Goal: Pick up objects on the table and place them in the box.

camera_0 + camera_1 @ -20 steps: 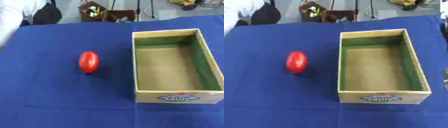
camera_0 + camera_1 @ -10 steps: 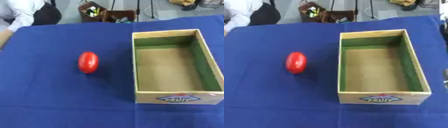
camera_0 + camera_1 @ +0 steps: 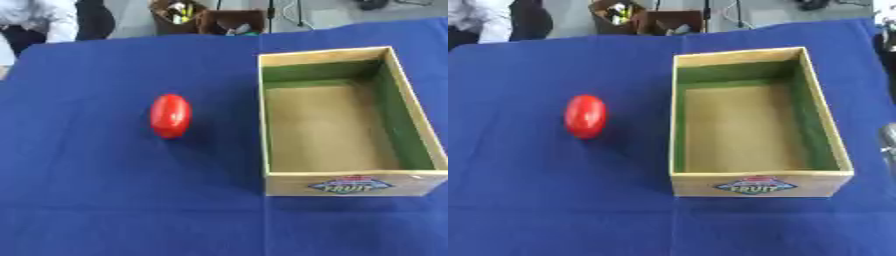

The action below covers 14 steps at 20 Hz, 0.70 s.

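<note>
desk (image 3: 105,200) blue, bare bar two items | box (image 3: 325,186) empty, nothing placed yet | red oval object (image 3: 171,115) lies left of box, apart | no robot hand clearly in view, finger state unknown; pick not begun

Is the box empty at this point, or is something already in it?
Empty. The box shows only its bare tan floor and green inner walls; the red object lies outside, on the blue tablecloth to its left.
</note>
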Each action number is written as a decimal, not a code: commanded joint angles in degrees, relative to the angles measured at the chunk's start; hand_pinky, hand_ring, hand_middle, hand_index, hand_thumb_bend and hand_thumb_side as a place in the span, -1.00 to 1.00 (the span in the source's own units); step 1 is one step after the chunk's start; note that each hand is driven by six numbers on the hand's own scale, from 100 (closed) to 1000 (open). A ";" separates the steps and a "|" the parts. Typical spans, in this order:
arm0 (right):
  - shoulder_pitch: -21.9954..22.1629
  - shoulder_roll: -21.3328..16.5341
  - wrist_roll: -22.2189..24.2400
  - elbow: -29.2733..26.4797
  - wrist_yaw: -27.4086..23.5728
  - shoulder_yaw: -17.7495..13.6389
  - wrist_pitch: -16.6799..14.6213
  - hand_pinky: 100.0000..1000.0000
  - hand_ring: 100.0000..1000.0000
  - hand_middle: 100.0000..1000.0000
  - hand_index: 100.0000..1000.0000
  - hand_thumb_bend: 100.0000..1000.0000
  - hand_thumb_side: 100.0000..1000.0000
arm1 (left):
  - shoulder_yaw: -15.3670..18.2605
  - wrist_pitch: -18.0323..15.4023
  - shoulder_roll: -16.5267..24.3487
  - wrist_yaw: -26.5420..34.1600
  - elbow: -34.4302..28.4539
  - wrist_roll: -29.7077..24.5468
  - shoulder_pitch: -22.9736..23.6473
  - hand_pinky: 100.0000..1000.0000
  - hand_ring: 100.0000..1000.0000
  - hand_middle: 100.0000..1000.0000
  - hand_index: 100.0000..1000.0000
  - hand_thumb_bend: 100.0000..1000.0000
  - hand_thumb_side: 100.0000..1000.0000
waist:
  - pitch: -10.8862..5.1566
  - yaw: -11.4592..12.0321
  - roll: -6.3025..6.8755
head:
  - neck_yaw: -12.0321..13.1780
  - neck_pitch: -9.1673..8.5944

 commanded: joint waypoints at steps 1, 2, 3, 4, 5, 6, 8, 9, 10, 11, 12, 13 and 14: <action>-0.85 -1.68 -0.06 -1.12 0.43 -0.52 -0.11 0.78 0.82 0.03 0.34 -1.00 0.22 | 0.64 0.67 3.53 -1.14 -0.99 0.49 0.64 -0.30 -0.06 0.13 0.55 0.44 1.00 | -0.90 -0.05 -0.04 | -0.19 0.40; -0.86 -1.74 -0.08 -1.12 0.45 -0.53 -0.12 0.78 0.82 0.03 0.34 -1.00 0.22 | 0.68 0.91 4.22 -1.55 -0.99 0.73 0.87 -0.30 -0.05 0.13 0.55 0.45 1.00 | -0.83 -0.09 -0.01 | -0.17 0.36; -0.85 -1.82 -0.08 -1.12 0.47 -0.54 -0.13 0.78 0.82 0.03 0.34 -1.00 0.20 | 0.72 1.11 4.96 -2.05 -0.99 0.95 1.09 -0.30 -0.05 0.13 0.55 0.48 1.00 | -0.75 -0.13 0.01 | -0.18 0.29; -0.83 -1.88 -0.07 -1.12 0.50 -0.54 -0.13 0.78 0.82 0.03 0.34 -1.00 0.22 | 0.72 1.34 5.68 -2.54 -0.99 1.14 1.30 -0.31 -0.06 0.13 0.56 0.50 1.00 | -0.69 -0.16 0.02 | -0.19 0.23; -0.82 -1.92 -0.07 -1.12 0.51 -0.55 -0.12 0.78 0.82 0.03 0.34 -1.00 0.22 | 0.70 1.63 6.35 -2.99 -0.99 1.34 1.46 -0.31 -0.06 0.13 0.56 0.51 1.00 | -0.64 -0.18 0.04 | -0.17 0.17; -0.82 -1.97 -0.09 -1.12 0.53 -0.57 -0.14 0.78 0.82 0.03 0.34 -1.00 0.22 | 0.69 1.92 7.06 -3.42 -0.99 1.57 1.60 -0.31 -0.06 0.13 0.56 0.52 1.00 | -0.60 -0.22 0.05 | -0.16 0.09; -0.80 -2.06 -0.15 -1.12 0.57 -0.64 -0.17 0.78 0.82 0.03 0.34 -1.00 0.22 | 0.69 2.39 8.66 -4.30 -0.99 2.10 1.82 -0.31 -0.05 0.14 0.58 0.57 1.00 | -0.53 -0.29 0.08 | -0.20 -0.02; -0.77 -2.13 -0.18 -1.12 0.60 -0.67 -0.18 0.78 0.82 0.03 0.34 -1.00 0.22 | 0.69 2.72 9.65 -4.78 -0.99 2.36 1.90 -0.31 -0.05 0.14 0.58 0.58 1.00 | -0.51 -0.33 0.08 | -0.21 -0.03; -0.74 -2.17 -0.20 -1.12 0.62 -0.69 -0.19 0.78 0.82 0.03 0.34 -1.00 0.22 | 0.66 3.03 10.50 -5.25 -0.99 2.60 1.95 -0.31 -0.05 0.14 0.58 0.59 1.00 | -0.50 -0.35 0.08 | -0.21 -0.03; -0.70 -2.22 -0.22 -1.12 0.63 -0.70 -0.20 0.78 0.82 0.03 0.34 -1.00 0.22 | 0.59 3.31 11.40 -5.71 -0.99 2.77 2.01 -0.30 -0.05 0.14 0.59 0.61 1.00 | -0.48 -0.38 0.09 | -0.23 -0.03; -0.64 -2.27 -0.24 -1.12 0.65 -0.73 -0.19 0.78 0.82 0.02 0.34 -1.00 0.22 | 0.47 3.69 12.45 -6.12 -0.99 2.88 2.11 -0.31 -0.05 0.14 0.59 0.63 1.00 | -0.48 -0.41 0.11 | -0.24 -0.02; -0.58 -2.30 -0.27 -1.12 0.67 -0.77 -0.19 0.78 0.82 0.02 0.34 -1.00 0.22 | 0.34 4.26 13.43 -6.38 -0.99 2.94 2.19 -0.31 -0.06 0.14 0.59 0.65 1.00 | -0.49 -0.43 0.13 | -0.24 0.00; -0.55 -2.32 -0.31 -1.12 0.69 -0.81 -0.19 0.78 0.82 0.02 0.34 -1.00 0.22 | 0.20 5.00 14.35 -6.58 -0.99 2.91 2.26 -0.32 -0.06 0.14 0.59 0.66 1.00 | -0.50 -0.46 0.15 | -0.26 0.02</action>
